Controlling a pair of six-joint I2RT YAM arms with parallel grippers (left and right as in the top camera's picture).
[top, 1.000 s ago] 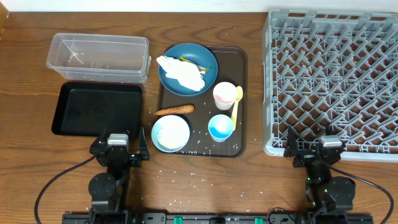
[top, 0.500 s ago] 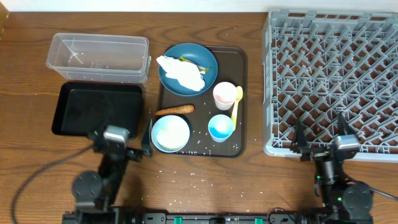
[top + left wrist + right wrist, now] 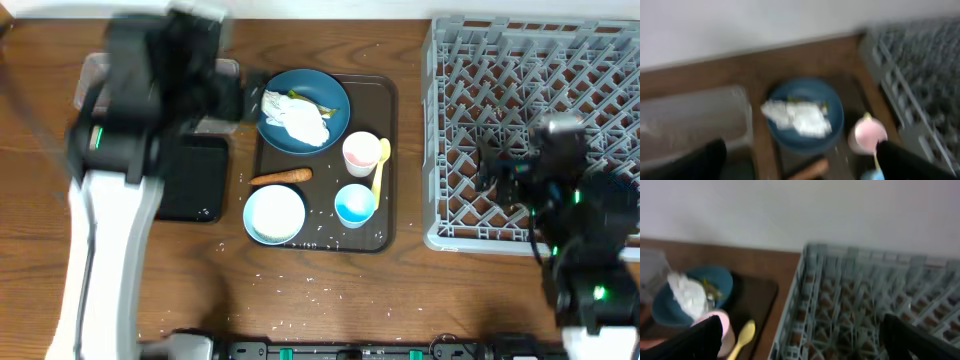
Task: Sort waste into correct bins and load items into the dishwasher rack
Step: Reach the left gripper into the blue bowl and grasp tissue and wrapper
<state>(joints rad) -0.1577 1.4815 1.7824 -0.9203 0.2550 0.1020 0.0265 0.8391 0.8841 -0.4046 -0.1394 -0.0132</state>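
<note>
Grey dish rack point(image 3: 530, 110) filling right side of overhead, no dishes in it. Left arm point(image 3: 140, 110) blurred over upper left, covering most of clear tub point(image 3: 88, 78) and part of black tray point(image 3: 200, 180) below it. Right arm point(image 3: 575, 210) over lower right part of rack, well apart from all waste.

Brown serving tray point(image 3: 388, 100) centre frame, carrying most of the rest. Blue plate point(image 3: 335, 128) at its upper end, just right of left arm. Crumpled napkin point(image 3: 295, 118) on plate, long axis running upper left to lower right. Bowl point(image 3: 274, 214) at lower left of tray. Pink cup point(image 3: 361, 153) and light-blue cup point(image 3: 355, 204) on right side, yellow spoon point(image 3: 381, 165) just beside them, lying up-down. Carrot point(image 3: 280, 177) lying left-right between plate and bowl. Rice grains point(image 3: 310, 290) scattered on tray point(image 3: 420, 290), lower centre.

Left gripper point(image 3: 799, 146): fingers point(image 3: 700, 162) at far lower corners of wrist view, so spread wide, nothing held, napkin centred ahead of it. Right gripper point(image 3: 801, 321): probably wide and empty too, given heavy blur.

Likely next: napkin to a bin. Left arm clearly nearer, bins directly under it.
</note>
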